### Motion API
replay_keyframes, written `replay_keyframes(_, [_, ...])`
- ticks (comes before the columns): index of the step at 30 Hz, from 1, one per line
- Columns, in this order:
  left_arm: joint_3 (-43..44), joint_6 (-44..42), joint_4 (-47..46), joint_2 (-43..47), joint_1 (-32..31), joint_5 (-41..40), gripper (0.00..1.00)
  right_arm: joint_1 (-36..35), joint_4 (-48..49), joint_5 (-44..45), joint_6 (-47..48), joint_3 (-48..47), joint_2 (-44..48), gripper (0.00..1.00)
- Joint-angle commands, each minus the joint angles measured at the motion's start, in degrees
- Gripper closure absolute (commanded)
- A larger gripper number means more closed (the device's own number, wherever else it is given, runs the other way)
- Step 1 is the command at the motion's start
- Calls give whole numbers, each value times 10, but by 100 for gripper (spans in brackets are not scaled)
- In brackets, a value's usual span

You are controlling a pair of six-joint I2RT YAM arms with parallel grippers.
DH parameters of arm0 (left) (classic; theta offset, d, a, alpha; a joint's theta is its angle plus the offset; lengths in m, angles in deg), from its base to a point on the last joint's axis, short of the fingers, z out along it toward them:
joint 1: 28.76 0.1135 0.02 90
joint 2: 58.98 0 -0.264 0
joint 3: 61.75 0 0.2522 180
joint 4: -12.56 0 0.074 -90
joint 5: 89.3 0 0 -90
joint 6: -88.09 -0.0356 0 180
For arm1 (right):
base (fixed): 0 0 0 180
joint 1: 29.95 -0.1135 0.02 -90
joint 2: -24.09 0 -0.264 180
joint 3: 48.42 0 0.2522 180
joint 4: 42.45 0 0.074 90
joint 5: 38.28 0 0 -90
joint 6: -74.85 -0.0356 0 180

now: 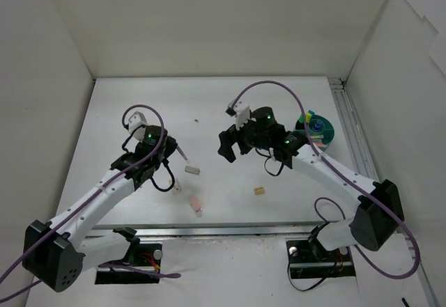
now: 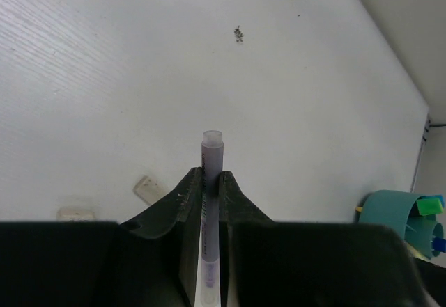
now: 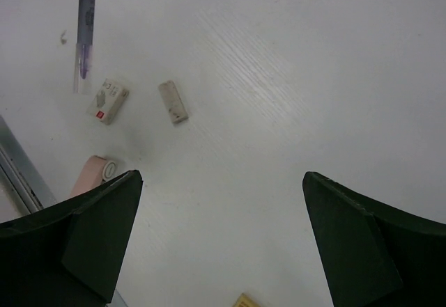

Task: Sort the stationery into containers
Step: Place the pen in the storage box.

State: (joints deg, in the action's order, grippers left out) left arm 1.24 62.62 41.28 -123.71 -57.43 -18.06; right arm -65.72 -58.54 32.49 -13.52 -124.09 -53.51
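Working over the flat white table (image 1: 209,105). Bringing the right gripper (image 3: 219,176) in towards the pen with its jaws spread wide, gripping nothing. Squeezing tight with the left gripper (image 2: 211,182), jaws clamped on the one thing being moved. Aiming for the small round teal plastic tub (image 1: 322,131) at the far right side, with a few bright things poking out of it. Holding the thin clear plastic pen (image 2: 212,155), a bit purple, by its middle, its end sticking out in front and looking lifted off the table. Carrying it slowly and level, holding it out for the right gripper to take. Stopping at the right gripper before letting go. Passing above the little beige stick (image 2: 146,189), the pink eraser (image 3: 90,176) and the tan cube (image 1: 259,191) without knocking them.
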Motion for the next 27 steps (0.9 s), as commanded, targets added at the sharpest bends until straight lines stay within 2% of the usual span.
replay_keyframes(1, [9,33,-36,28,-15,-26,100,-46,104,-13,-14,-19,-32,2])
replay_keyframes(4, [1,50,-41,41,-29,-36,100,-69,176,1,-53,-15,-61,2])
replay_keyframes(8, [-3,67,-37,48,-48,-51,100,-104,245,28,-48,-17,-95,2])
replay_keyframes(11, [-6,83,-35,51,-63,-66,100,-125,259,49,-33,-22,-118,4])
replay_keyframes(16, [-11,100,-37,61,-81,-94,100,-142,244,42,-22,-40,-151,12])
replay_keyframes(20, [-15,108,-42,67,-98,-109,100,-149,247,40,-22,-48,-172,32])
replay_keyframes(22, [-18,111,-42,70,-105,-123,100,-155,253,37,-22,-49,-180,38])
replay_keyframes(23, [-17,113,-40,70,-105,-124,100,-154,256,38,-22,-49,-180,49])
replay_keyframes(25, [-17,113,-37,72,-111,-130,100,-156,262,36,-22,-47,-180,61])
replay_keyframes(26, [-19,113,-38,72,-111,-131,100,-156,266,35,-22,-46,-180,72])
replay_keyframes(27, [-19,111,-38,73,-111,-130,100,-156,269,32,-22,-45,-176,78])
